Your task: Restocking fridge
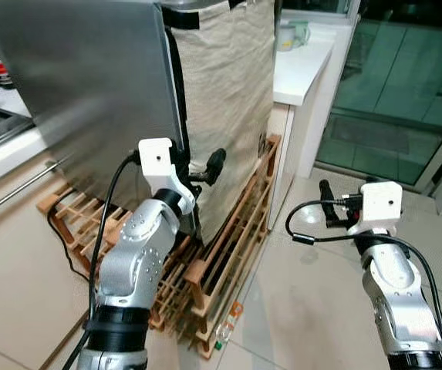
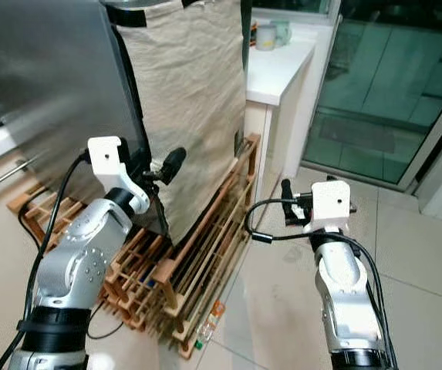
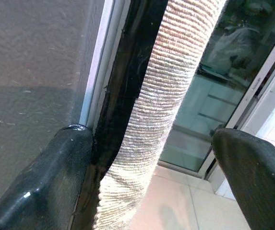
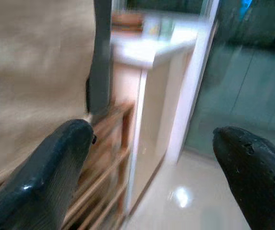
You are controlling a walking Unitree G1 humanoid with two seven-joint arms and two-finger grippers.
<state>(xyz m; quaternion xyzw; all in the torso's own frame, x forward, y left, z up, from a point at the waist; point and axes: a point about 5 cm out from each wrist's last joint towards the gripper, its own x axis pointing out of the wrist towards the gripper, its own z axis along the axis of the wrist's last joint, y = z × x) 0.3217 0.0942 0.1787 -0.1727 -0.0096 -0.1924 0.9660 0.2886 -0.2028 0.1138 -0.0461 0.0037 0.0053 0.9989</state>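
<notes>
Our left gripper (image 3: 147, 143) spreads its fingers wide astride the cloth-draped fridge door (image 1: 89, 85) edge; our right gripper (image 4: 151, 158) hangs open, touching nothing.

grey fridge (image 1: 89, 85), beige cloth (image 1: 228, 100), brown wooden rack (image 1: 228, 254), white counter (image 1: 301, 65).

Fridge door ahead on my left, cloth-draped fridge body behind it, wooden rack at its foot.

The fridge door (image 1: 82, 92) stands before me to the left, its edge against the cloth cover (image 1: 224, 100) that hangs over the fridge body behind it. My left gripper (image 3: 151, 158) sits at that edge, fingers either side of the cloth's fold. A wooden rack (image 1: 228, 247) lies on the floor under the cloth, with a small bottle (image 1: 227, 324) beside its near corner. A counter (image 1: 301, 65) with cups (image 1: 291, 35) stands behind and to the right; a glass door (image 1: 394, 85) lies further right. My right gripper (image 1: 327, 202) hangs over the floor tiles (image 1: 313, 308), well apart from the rack.
</notes>
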